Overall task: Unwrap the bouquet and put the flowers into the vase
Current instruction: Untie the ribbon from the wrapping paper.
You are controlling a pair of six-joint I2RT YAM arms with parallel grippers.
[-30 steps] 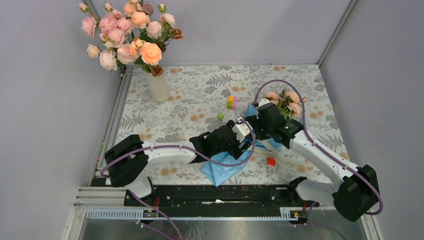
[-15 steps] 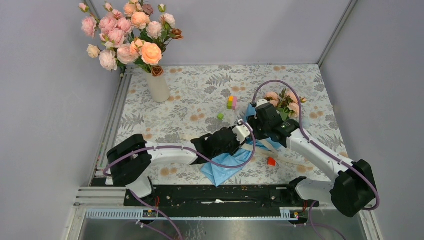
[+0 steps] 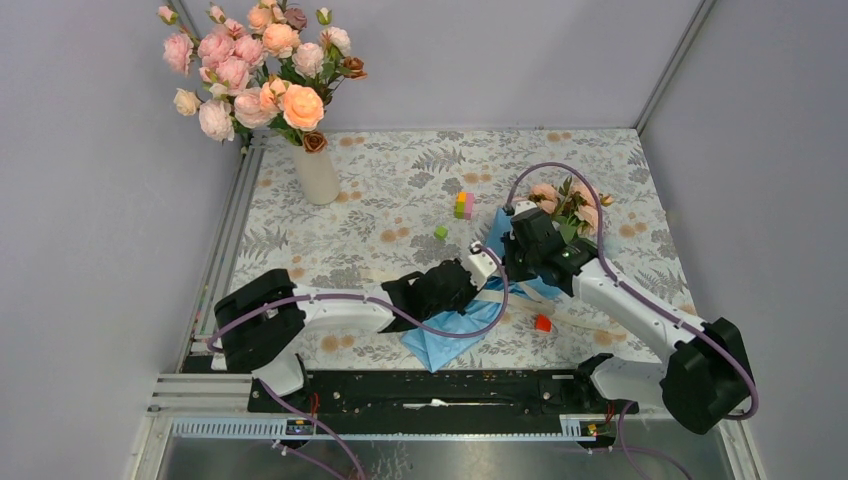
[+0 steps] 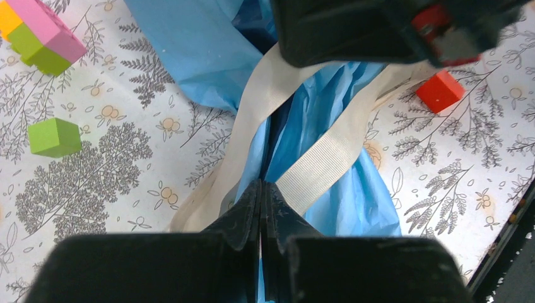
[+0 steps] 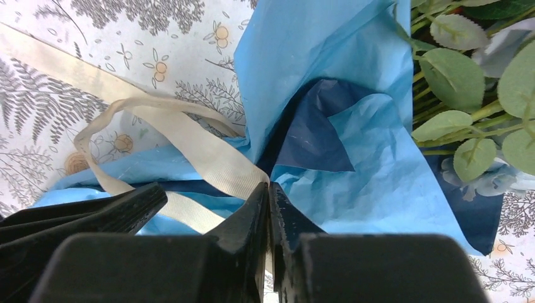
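Note:
The bouquet (image 3: pixel 455 335) lies at centre right, its light blue paper (image 4: pixel 189 50) spread out with navy showing inside (image 5: pixel 312 136). Its flowers (image 3: pixel 570 205) point to the far right, their green leaves (image 5: pixel 454 76) at the paper's mouth. A loose cream ribbon (image 4: pixel 328 154) crosses the paper. My left gripper (image 4: pixel 260 184) is shut at the point where two ribbon strands meet. From the other side my right gripper (image 5: pixel 268 187) is shut on a ribbon strand (image 5: pixel 214 158). Both grippers (image 3: pixel 492 278) (image 3: pixel 508 270) meet over the bouquet's waist. The off-white vase (image 3: pixel 318 175) stands far left, holding pink and peach roses.
A yellow, green and pink block stack (image 3: pixel 463 205) and a green cube (image 3: pixel 440 232) lie left of the bouquet. A red block (image 3: pixel 542 322) lies near its right side. A metal rail (image 3: pixel 230 230) borders the left edge of the patterned cloth (image 3: pixel 400 180).
Both grippers were open a second ago and have closed on the ribbon. The arms have shifted only slightly over the bouquet.

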